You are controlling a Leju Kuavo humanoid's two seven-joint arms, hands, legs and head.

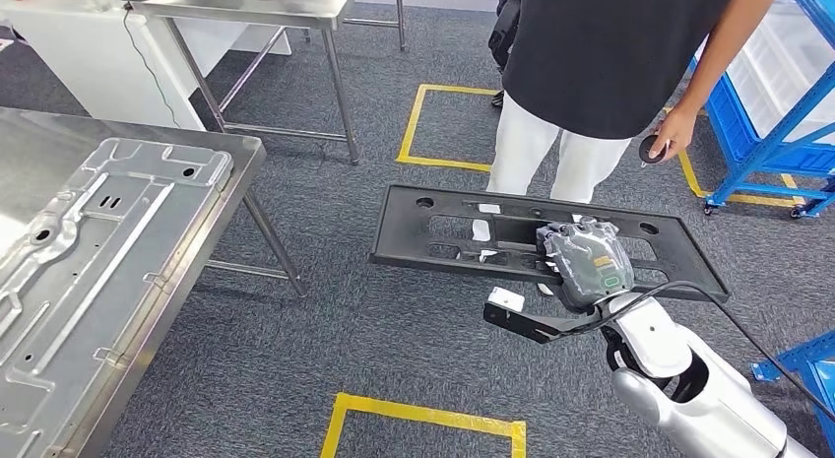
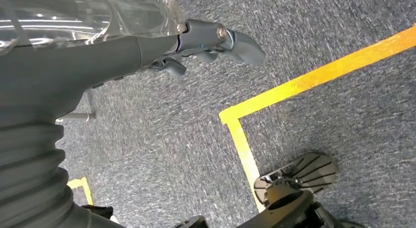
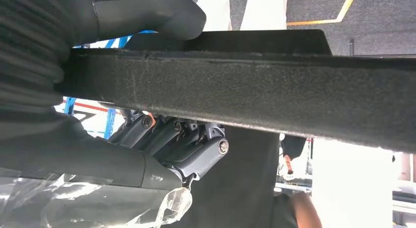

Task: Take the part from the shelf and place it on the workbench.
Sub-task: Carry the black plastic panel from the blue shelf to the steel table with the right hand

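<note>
The part is a long flat black panel (image 1: 443, 231) with cut-outs, held level above the carpet. My right hand (image 1: 583, 261), wrapped in clear plastic, grips its near long edge right of the middle. In the right wrist view the panel's black edge (image 3: 245, 95) runs across the picture, with my thumb (image 3: 147, 12) on one face and my fingers (image 3: 186, 144) on the other. The steel workbench (image 1: 231, 182) stands to the left, apart from the panel. My left hand (image 2: 98, 56) hangs over the floor and holds nothing, its thumb (image 2: 240, 44) sticking out.
A pressed metal sheet (image 1: 89, 251) covers most of the workbench. A person (image 1: 591, 64) stands just beyond the panel, with a small dark device in one hand. Blue shelving (image 1: 778, 113) is at the right, another steel table (image 1: 246, 5) at the back. Yellow tape squares (image 1: 423, 414) mark the carpet.
</note>
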